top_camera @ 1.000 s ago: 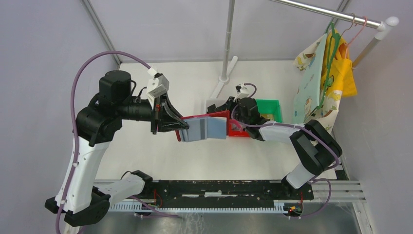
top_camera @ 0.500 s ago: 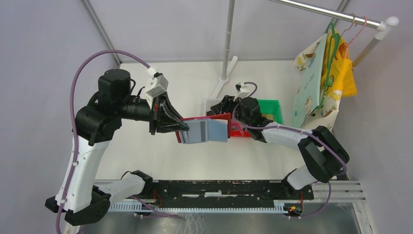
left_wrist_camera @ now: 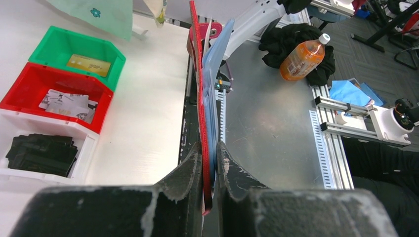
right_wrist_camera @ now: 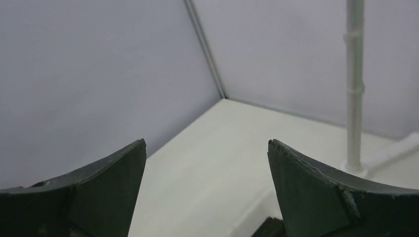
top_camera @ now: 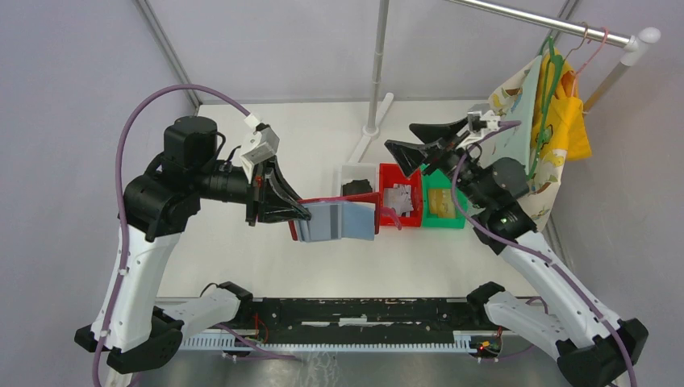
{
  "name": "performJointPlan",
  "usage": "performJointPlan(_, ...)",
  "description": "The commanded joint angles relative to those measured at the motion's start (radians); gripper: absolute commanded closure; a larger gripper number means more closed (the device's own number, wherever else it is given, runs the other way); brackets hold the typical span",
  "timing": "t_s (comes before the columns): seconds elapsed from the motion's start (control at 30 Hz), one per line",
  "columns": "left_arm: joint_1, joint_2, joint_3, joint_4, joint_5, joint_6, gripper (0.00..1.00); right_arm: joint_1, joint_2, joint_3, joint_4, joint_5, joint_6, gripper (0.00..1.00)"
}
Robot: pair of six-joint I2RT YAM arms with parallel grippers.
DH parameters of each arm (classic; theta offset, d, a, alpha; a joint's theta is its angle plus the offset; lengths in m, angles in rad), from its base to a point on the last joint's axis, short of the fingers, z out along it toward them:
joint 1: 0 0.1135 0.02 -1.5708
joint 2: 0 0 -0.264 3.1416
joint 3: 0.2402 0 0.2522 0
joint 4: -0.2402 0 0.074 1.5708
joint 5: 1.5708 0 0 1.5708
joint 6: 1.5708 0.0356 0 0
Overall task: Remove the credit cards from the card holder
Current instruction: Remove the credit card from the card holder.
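Observation:
My left gripper (top_camera: 305, 214) is shut on the left edge of the card holder (top_camera: 339, 219), a red wallet spread open above the table with its grey-blue pockets showing. In the left wrist view the card holder (left_wrist_camera: 201, 98) appears edge-on between my left gripper's (left_wrist_camera: 210, 148) jaws. Dark credit cards (left_wrist_camera: 39, 153) lie in the white bin (top_camera: 347, 172), silvery-grey ones (left_wrist_camera: 66, 102) in the red bin (top_camera: 401, 168), a golden one (left_wrist_camera: 89, 62) in the green bin (top_camera: 444, 225). My right gripper (top_camera: 401, 139) hangs open and empty high above the bins; in its own view, the right gripper (right_wrist_camera: 207, 143) faces the far table corner.
A white pole (top_camera: 376, 72) stands on the table behind the bins. Clothes on hangers (top_camera: 540, 121) hang from a rail at the back right, close to my right arm. A black rail (top_camera: 363, 310) runs along the near edge.
My right gripper has opened, risen from the bins and swung toward the back right. The left gripper and the card holder have stayed in place.

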Motion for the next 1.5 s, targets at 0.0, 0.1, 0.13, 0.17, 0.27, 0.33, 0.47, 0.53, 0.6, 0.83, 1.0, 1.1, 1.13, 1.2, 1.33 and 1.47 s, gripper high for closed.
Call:
performJointPlan(0.0, -0.001, 0.003, 0.026, -0.031, 0.011, 0.078, 0.98, -0.013, -0.055, 0.077, 0.046, -0.303, 0.048, 0.02)
performJointPlan(0.1, 0.0, 0.005, 0.014, -0.069, -0.011, 0.127, 0.98, -0.013, -0.061, 0.058, 0.18, -0.415, 0.173, 0.02)
performJointPlan(0.13, 0.0, 0.004, 0.008, -0.079, -0.02, 0.144, 0.98, -0.012, -0.061, 0.051, 0.217, -0.45, 0.207, 0.02)
performJointPlan(0.17, 0.0, 0.004, 0.001, -0.086, -0.03, 0.157, 0.98, -0.012, -0.061, 0.044, 0.256, -0.472, 0.233, 0.02)
performJointPlan(0.27, 0.0, 0.006, -0.009, -0.105, -0.064, 0.191, 0.98, 0.009, -0.055, 0.043, 0.302, -0.524, 0.256, 0.02)
performJointPlan(0.33, 0.0, 0.011, -0.011, -0.116, -0.084, 0.212, 0.98, 0.04, -0.047, 0.058, 0.259, -0.54, 0.217, 0.02)
performJointPlan(0.47, 0.0, 0.021, -0.016, -0.147, -0.103, 0.254, 0.98, 0.112, -0.018, 0.105, 0.107, -0.551, 0.082, 0.02)
performJointPlan(0.53, 0.0, 0.026, -0.016, -0.163, -0.109, 0.273, 0.98, 0.141, -0.001, 0.13, 0.038, -0.552, 0.017, 0.02)
performJointPlan(0.6, -0.002, 0.028, -0.015, -0.18, -0.117, 0.294, 0.98, 0.163, 0.021, 0.163, -0.054, -0.551, -0.056, 0.02)
performJointPlan(0.83, -0.002, 0.033, -0.015, -0.229, -0.145, 0.357, 0.98, 0.238, 0.077, 0.211, -0.202, -0.555, -0.202, 0.02)
performJointPlan(1.0, -0.001, 0.039, -0.007, -0.245, -0.155, 0.376, 0.98, 0.293, 0.119, 0.235, -0.298, -0.55, -0.284, 0.02)
performJointPlan(1.1, -0.002, 0.04, -0.002, -0.251, -0.165, 0.387, 0.98, 0.304, 0.136, 0.253, -0.346, -0.545, -0.311, 0.07)
performJointPlan(1.13, -0.001, 0.041, -0.002, -0.253, -0.168, 0.391, 0.98, 0.305, 0.143, 0.26, -0.371, -0.546, -0.315, 0.11)
performJointPlan(1.2, -0.001, 0.041, 0.0, -0.256, -0.174, 0.396, 0.98, 0.308, 0.155, 0.269, -0.39, -0.553, -0.321, 0.23)
performJointPlan(1.33, -0.002, 0.041, 0.012, -0.272, -0.182, 0.42, 0.98, 0.31, 0.172, 0.29, -0.427, -0.552, -0.336, 0.46)
performJointPlan(1.47, -0.001, 0.042, 0.018, -0.294, -0.19, 0.447, 0.98, 0.31, 0.192, 0.328, -0.453, -0.556, -0.343, 0.65)
